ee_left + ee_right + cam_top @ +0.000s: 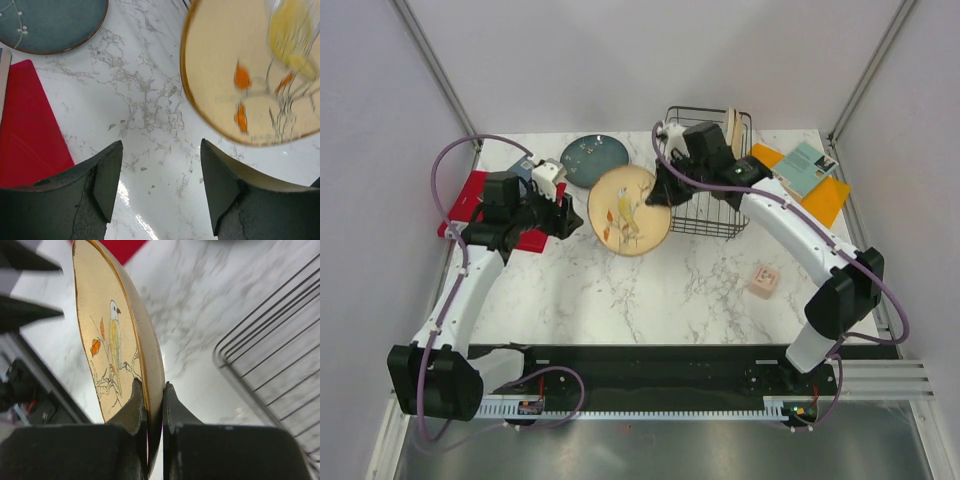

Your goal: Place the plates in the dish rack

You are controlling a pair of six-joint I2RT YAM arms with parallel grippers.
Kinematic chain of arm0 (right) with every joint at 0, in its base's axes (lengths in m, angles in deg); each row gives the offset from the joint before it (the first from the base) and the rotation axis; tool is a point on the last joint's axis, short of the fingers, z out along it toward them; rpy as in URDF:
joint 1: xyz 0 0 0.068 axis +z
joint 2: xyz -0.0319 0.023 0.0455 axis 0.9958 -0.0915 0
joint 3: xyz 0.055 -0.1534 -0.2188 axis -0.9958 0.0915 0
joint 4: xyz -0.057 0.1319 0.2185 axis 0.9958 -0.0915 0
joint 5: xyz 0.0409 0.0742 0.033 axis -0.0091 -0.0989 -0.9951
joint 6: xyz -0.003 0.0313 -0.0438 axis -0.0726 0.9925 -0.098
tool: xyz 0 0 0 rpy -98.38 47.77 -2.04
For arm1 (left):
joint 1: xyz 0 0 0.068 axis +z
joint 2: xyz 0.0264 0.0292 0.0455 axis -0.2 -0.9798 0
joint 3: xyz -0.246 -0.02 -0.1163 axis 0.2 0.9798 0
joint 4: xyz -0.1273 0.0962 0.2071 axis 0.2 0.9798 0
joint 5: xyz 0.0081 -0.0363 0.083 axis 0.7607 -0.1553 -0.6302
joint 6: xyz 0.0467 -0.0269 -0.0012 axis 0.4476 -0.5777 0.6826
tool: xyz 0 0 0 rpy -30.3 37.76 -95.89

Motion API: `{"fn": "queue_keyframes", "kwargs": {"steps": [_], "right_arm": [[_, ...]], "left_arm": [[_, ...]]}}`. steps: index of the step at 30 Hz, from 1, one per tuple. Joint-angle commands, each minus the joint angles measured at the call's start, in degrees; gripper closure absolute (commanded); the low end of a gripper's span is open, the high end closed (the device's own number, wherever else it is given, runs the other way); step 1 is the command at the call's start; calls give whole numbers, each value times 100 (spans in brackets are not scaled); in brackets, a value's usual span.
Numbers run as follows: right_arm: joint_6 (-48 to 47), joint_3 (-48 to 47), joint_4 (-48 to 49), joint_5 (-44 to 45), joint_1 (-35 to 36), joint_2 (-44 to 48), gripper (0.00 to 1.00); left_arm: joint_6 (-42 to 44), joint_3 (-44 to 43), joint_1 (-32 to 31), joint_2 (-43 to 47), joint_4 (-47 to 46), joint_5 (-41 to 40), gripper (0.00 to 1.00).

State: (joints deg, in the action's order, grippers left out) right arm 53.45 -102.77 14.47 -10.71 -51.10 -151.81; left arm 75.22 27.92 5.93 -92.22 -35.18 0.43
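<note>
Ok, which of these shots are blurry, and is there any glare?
Left wrist view: the bird plate is smeared by motion, the teal plate sharp, glare on the marble table near the bottom edge. Right wrist view: the same plate crisp, dish rack slightly soft. Top view: even light, sharp.

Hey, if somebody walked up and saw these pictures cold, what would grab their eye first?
The cream bird plate at the middle of the table, its rim pinched by the shut right gripper just beside the black wire dish rack. Next, the open left gripper hanging empty at the plate's left, and the dark teal plate lying flat farther back. One cream plate already stands in the rack's back.
</note>
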Motion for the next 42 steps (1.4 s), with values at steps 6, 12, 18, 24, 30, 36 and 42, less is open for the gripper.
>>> {"fn": "queue_keyframes", "kwargs": {"steps": [6,12,18,24,30,36,42], "right_arm": [[883,-2480,856,5262,-139,-663,100],[6,-2913,1548,7006,-122,-1341,100],[-549,-3089,2331,8205,-209,-1798,100],[-988,-3203,2815,8750,-341,-2167,100],[-1226,-3133,2868,8918,-377,-2484,100],[-1402,-3317,2886,8962,-429,-2888,100],[-1419,-3414,2886,8988,-561,-3187,100]], "left_arm": [[-478,65,-11,-493,-269,12,31],[-601,328,-19,-564,-322,74,33],[-689,592,-19,-458,-489,91,34],[-742,619,-19,-554,-498,117,34],[-768,584,-19,-572,-489,91,34],[-786,663,-19,-528,-463,74,35],[-725,830,-19,-484,-357,109,35]]}}
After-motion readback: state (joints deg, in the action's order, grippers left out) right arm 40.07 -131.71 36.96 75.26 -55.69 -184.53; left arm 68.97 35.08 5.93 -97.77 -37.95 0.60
